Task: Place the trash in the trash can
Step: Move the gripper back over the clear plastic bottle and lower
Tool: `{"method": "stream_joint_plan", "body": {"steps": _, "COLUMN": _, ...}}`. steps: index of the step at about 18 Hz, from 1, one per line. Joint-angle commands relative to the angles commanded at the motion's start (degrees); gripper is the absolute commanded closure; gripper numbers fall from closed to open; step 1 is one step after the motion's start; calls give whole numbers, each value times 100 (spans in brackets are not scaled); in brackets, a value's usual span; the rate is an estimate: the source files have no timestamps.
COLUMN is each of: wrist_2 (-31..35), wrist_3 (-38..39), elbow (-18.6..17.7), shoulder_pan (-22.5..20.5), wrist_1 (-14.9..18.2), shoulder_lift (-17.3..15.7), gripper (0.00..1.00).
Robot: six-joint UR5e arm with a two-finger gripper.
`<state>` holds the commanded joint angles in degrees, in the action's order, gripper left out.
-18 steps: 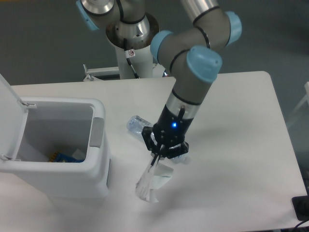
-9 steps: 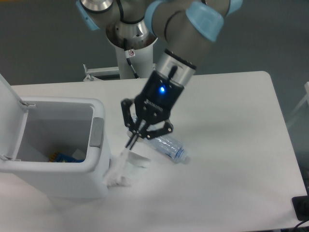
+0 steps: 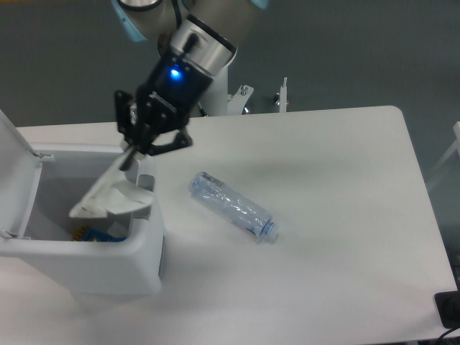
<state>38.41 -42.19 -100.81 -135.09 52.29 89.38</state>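
My gripper (image 3: pixel 128 159) is shut on the crumpled white paper wrapper (image 3: pixel 109 198), which hangs from the fingertips over the open top of the white trash can (image 3: pixel 93 266) near its right rim with the grey tab (image 3: pixel 146 185). The can's lid (image 3: pixel 13 165) stands open at the left. The crinkled clear bluish plastic bottle (image 3: pixel 232 207) lies on its side on the white table (image 3: pixel 345 215), to the right of the can and apart from the gripper.
Something blue and white (image 3: pixel 97 233) lies on the bottom of the can. The arm's base column (image 3: pixel 208 79) stands at the back of the table. The table's right edge runs near the frame's right side.
The gripper has lifted the paper wrapper off the table and carried it up and left, from beside the bottle to over the can's opening. The bottle has stayed in place.
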Motion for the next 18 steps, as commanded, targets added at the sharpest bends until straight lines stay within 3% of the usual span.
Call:
{"method": "stream_joint_plan", "body": {"steps": 7, "wrist_2": 0, "wrist_3": 236, "elbow": 35, "shoulder_pan": -69, "wrist_1": 26, "shoulder_lift": 141, "gripper": 0}}
{"method": "stream_joint_plan", "body": {"steps": 9, "wrist_2": 0, "wrist_3": 499, "elbow": 35, "shoulder_pan": -419, "wrist_1": 35, "shoulder_lift": 193, "gripper": 0}}
{"method": "stream_joint_plan", "body": {"steps": 12, "wrist_2": 175, "wrist_3": 1492, "elbow": 17, "shoulder_pan": -1114, "wrist_1": 79, "shoulder_lift": 360, "gripper": 0}}
{"method": "stream_joint_plan", "body": {"steps": 15, "wrist_2": 1086, "wrist_3": 2072, "elbow": 0, "shoulder_pan": -1371, "wrist_1": 184, "shoulder_lift": 685, "gripper": 0}}
{"method": "stream_joint_plan", "body": {"steps": 18, "wrist_2": 2606, "wrist_3": 2846, "elbow": -44, "shoulder_pan": -1344, "wrist_1": 622, "shoulder_lift": 1124, "gripper": 0}}
